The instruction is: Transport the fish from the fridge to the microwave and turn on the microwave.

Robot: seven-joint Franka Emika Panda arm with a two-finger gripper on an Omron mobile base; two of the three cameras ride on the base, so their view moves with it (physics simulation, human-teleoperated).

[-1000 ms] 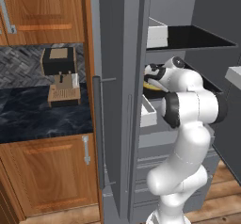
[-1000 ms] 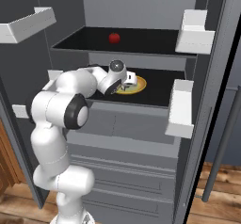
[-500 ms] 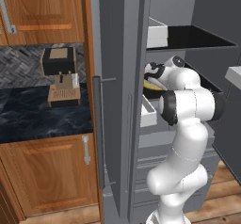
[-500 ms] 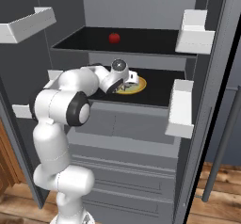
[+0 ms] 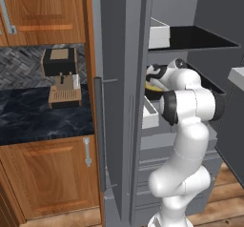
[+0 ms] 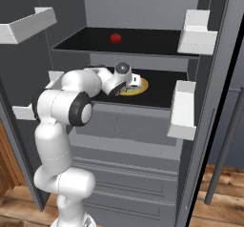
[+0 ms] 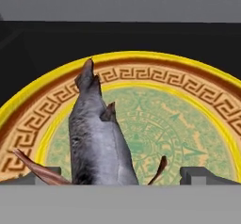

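Lying between the spread claw (image 7: 120, 176): fish (image 7: 96, 138).

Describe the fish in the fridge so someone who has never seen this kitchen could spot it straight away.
Look into the open fridge, at the black shelf below the one with the small red fruit. A round yellow plate lies there, and the fish lies on it, between the open gripper's fingertips. It is slender and grey, unlike the patterned plate.
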